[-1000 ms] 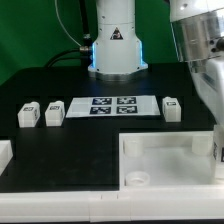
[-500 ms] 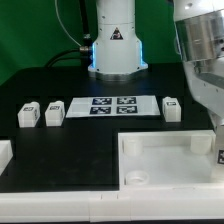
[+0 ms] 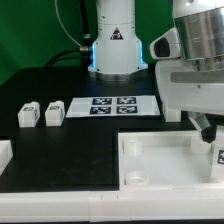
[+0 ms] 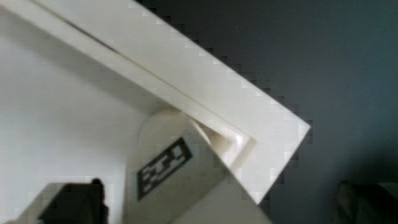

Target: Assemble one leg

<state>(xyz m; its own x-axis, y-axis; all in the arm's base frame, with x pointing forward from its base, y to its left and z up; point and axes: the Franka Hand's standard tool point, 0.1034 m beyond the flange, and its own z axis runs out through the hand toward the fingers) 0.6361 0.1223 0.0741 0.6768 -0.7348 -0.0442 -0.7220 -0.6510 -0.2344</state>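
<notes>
Hand (image 3: 212, 133) low over panel (image 3: 165, 160) corner at exterior view's right, gripper open. Tagged leg (image 4: 178, 165) directly beneath hand against panel corner, likely for socket seating. Three spare legs (image 3: 41, 114) far off on bench (image 3: 60, 150).

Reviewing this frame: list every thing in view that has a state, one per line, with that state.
gripper: low over the panel's corner at the exterior view's right; open.
tagged leg: at that corner, against the panel's wall; not held.
three legs: lying on the table, untouched.
panel: flat on the table.
marker board: flat.
</notes>
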